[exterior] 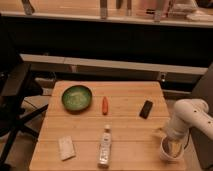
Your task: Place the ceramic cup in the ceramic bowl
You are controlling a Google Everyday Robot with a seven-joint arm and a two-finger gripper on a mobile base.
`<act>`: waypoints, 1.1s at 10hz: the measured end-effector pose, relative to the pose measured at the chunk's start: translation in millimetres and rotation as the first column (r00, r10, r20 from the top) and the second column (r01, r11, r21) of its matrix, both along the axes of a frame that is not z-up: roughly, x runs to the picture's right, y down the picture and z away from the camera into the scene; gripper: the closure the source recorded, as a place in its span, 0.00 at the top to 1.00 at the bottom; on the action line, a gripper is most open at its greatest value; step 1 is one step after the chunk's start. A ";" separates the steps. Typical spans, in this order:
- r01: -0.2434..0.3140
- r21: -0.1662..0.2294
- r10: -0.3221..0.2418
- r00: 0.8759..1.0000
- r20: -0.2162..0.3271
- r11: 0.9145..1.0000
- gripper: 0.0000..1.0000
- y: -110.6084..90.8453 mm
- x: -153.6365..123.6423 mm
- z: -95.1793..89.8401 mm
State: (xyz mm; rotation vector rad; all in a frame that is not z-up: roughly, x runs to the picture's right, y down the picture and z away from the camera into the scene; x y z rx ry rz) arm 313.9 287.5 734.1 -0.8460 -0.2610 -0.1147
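We see the ceramic cup [165, 154] well apart from the ceramic bowl [77, 97], far to its right and nearer us. Our gripper [173, 144] reaches into the cup; we cannot tell whether it grips.

The gripper [172, 144] sits at the ceramic cup [165, 154] near the table's front right corner and hides part of the cup's rim and inside. The white arm [192, 116] is cut off by the right edge. The bottle [105, 146] has a label too small to read. A small black object [146, 109] is too blurred to identify.
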 end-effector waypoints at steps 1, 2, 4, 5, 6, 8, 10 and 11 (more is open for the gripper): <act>0.001 0.000 -0.001 1.000 0.001 1.000 0.80 0.1 0.0 0.2; 0.001 -0.001 -0.001 1.000 0.002 1.000 0.80 0.3 0.1 0.2; 0.002 -0.001 -0.002 1.000 0.003 1.000 0.80 0.4 0.8 0.1; 0.003 -0.002 -0.003 1.000 0.004 1.000 0.80 0.4 1.0 0.1; 0.005 -0.001 -0.005 1.000 0.006 1.000 0.80 0.4 1.4 0.1; 0.005 -0.003 -0.005 1.000 0.007 1.000 0.80 1.1 1.7 0.5; 0.006 -0.003 -0.006 1.000 0.008 1.000 0.80 1.0 1.9 0.5; 0.006 -0.003 -0.006 1.000 0.009 1.000 0.80 0.9 2.1 0.3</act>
